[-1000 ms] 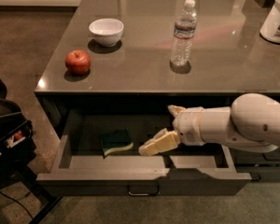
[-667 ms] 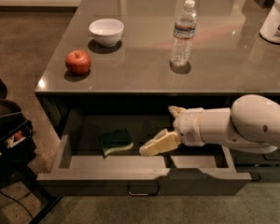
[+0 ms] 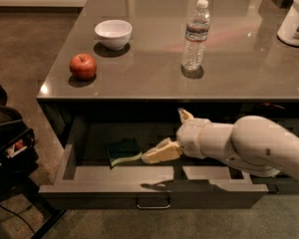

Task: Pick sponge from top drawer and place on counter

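Glossy grey-brown bench (image 3: 139, 78) over dull carpet, top drawer (image 3: 154, 189) pulled out under its front edge. Inside, left of centre, the sponge (image 3: 123, 151) lies green side up. Just right of it the claw (image 3: 163, 134) sits low in the drawer, spread wide, holding nothing; its lower finger (image 3: 162, 152) reaches the sponge's right edge, contact unclear. On the bench: apple (image 3: 83, 66), white bowl (image 3: 113, 33), water bottle (image 3: 196, 36).

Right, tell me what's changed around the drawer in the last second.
Hardly anything. The gripper, open inside the top drawer, has at most edged slightly left toward the sponge. Its lower finger reaches the sponge's right edge, and nothing has been gripped. The sponge lies where it was, and so do the apple, bowl and bottle on the counter.
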You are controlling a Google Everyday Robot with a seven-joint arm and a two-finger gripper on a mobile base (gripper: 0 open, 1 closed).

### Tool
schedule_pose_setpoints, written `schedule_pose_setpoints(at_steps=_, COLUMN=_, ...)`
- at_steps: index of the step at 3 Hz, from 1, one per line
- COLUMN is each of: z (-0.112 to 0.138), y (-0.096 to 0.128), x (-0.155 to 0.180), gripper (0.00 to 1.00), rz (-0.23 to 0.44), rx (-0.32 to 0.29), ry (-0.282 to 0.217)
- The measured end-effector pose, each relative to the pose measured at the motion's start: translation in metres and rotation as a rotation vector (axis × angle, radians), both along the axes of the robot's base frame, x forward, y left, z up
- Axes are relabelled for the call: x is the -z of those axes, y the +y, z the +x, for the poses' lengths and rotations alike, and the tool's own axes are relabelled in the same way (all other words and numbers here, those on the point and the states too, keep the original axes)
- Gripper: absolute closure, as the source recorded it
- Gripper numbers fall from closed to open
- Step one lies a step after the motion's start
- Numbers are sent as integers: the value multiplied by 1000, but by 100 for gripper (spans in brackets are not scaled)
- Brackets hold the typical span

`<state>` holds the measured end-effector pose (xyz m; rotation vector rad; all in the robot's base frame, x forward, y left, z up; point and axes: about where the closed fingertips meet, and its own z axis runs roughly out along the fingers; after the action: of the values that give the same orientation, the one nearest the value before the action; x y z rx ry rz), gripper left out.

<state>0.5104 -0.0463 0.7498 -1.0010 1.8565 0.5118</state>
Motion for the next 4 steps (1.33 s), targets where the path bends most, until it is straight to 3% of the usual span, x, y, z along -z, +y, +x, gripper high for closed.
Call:
schedule_pose_setpoints(at_steps=1, z=11, y=-3, x=-4, gripper=0, rz=-11, rx=33, ry=-36)
schedule_pose_setpoints(at_steps=2, z=9, y=-1, x=-2, gripper=0, rz=-9, rx=43, ry=-32)
schedule_pose_setpoints(at_steps=3, z=17, y=31, x=10, gripper=0, rz=29, rx=25, ry=-47)
schedule_pose_setpoints(at_steps=4, z=33, y=77, x=21, gripper=0, rz=68, rx=-43, ry=-83)
